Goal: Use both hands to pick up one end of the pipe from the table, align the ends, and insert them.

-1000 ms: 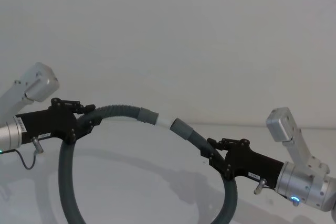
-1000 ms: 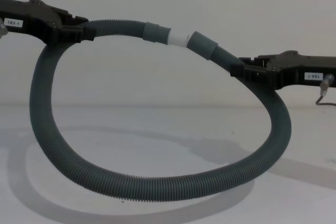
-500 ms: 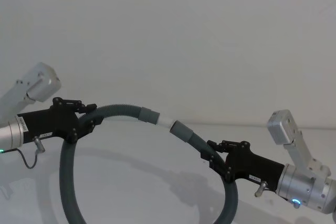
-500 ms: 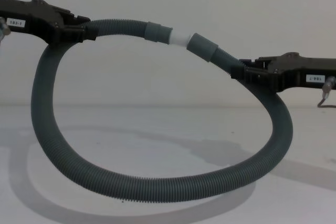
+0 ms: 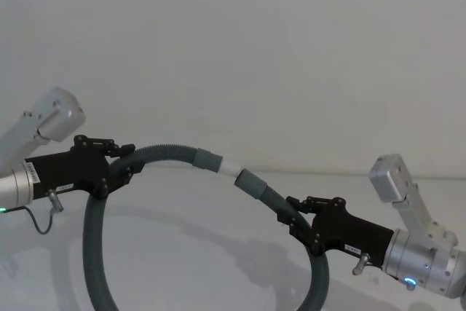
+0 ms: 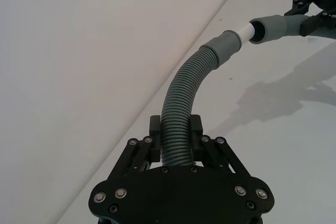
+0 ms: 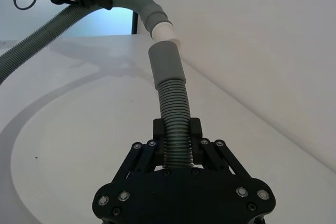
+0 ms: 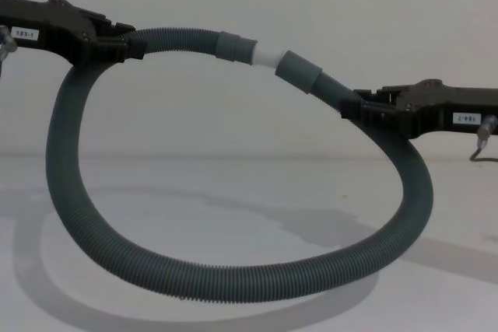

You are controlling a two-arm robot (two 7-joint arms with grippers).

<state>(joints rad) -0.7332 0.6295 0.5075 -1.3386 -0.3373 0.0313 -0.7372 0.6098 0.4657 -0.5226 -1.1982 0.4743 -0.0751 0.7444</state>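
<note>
My two grippers, left [image 8: 124,43] and right [image 8: 359,108], are black, each with a small white label. The pipe [image 8: 233,285] I hold is dark grey, ridged all along, with smooth lighter grey cuffs [image 8: 233,45] and a white spigot tip [image 8: 264,57]. The table [image 8: 233,192] is plain white.

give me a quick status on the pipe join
Left gripper and right gripper both clamped on pipe. White spigot at hollow cuff mouth, not seated. Nothing in the way.
</note>
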